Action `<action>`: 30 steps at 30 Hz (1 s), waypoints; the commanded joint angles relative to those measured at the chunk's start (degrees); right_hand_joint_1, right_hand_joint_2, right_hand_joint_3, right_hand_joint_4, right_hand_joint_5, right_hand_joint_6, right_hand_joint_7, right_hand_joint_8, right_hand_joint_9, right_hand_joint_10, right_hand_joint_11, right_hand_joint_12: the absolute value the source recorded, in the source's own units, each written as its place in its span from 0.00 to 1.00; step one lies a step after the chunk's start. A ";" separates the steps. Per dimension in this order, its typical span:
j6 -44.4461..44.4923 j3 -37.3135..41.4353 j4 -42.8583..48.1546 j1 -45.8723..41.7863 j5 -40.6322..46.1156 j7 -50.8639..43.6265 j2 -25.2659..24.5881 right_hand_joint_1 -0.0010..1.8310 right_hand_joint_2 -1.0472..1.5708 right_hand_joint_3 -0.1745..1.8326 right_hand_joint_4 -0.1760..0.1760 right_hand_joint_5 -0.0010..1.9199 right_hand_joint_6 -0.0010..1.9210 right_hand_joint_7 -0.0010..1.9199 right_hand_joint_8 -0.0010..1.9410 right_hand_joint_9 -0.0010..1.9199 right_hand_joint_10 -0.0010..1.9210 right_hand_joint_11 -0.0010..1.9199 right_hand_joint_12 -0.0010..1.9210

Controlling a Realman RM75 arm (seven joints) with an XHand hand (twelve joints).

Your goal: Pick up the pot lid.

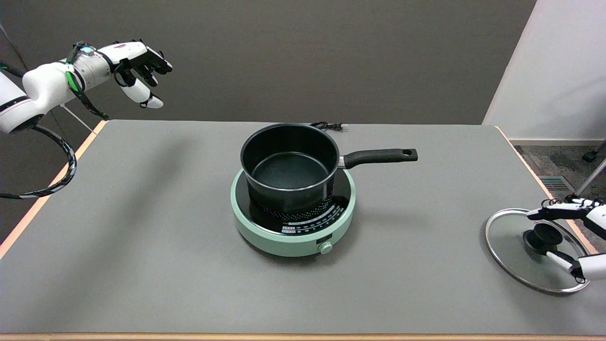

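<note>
lid (509, 241) flat under right hand's (575, 237) spread fingers.

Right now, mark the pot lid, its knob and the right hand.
pot lid (509, 241): head view, bare glass left of the knob.
knob (542, 235): head view, its black top.
right hand (580, 237): head view, middle of the hand, fingers either side of the knob.

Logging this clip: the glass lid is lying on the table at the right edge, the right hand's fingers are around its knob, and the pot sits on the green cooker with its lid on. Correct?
Not quite. In the head view the pot is open, no lid on it. The rest holds.
</note>
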 commanded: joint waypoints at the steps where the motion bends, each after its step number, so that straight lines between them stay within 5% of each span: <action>1: 2.02 -2.30 -1.22 0.09 -0.10 -0.05 1.02 0.51 0.61 0.58 0.52 0.31 0.15 0.31 0.10 0.29 0.22 0.18 0.42; 30: 2.63 -4.75 -3.75 2.25 0.04 -0.07 3.36 0.48 0.62 0.59 0.55 0.33 0.21 0.34 0.11 0.30 0.25 0.18 0.43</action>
